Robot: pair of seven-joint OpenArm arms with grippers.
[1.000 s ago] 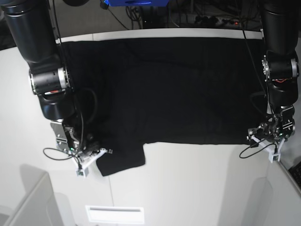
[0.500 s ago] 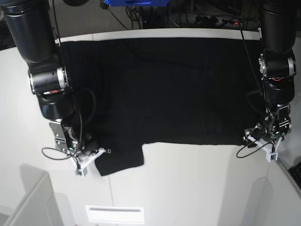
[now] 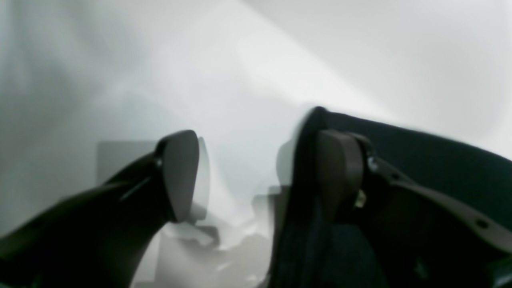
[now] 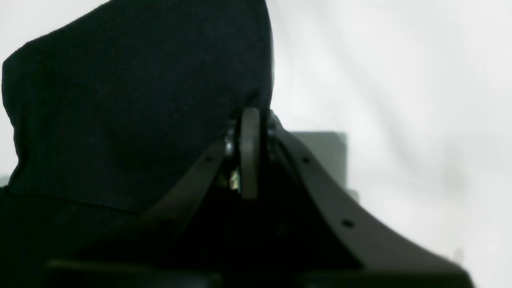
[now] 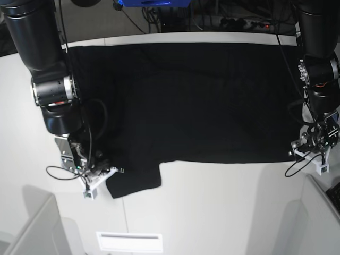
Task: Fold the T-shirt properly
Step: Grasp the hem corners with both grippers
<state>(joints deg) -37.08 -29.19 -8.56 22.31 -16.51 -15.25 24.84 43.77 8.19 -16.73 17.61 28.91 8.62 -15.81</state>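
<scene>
Two grippers at T-shirt (image 5: pixel 202 101) hem: right gripper (image 4: pixel 250 120) pinching, left gripper (image 3: pixel 260 176) gaping.

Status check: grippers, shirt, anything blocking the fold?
Right gripper shut on T-shirt sleeve edge. Left gripper jaws apart, one pad against the shirt's corner, nothing clamped. Shirt spread flat on white table. No obstruction seen.

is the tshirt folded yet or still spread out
Mostly spread: the black T-shirt lies flat across the white table, one sleeve sticking out at the near edge. No neat fold shows.
</scene>
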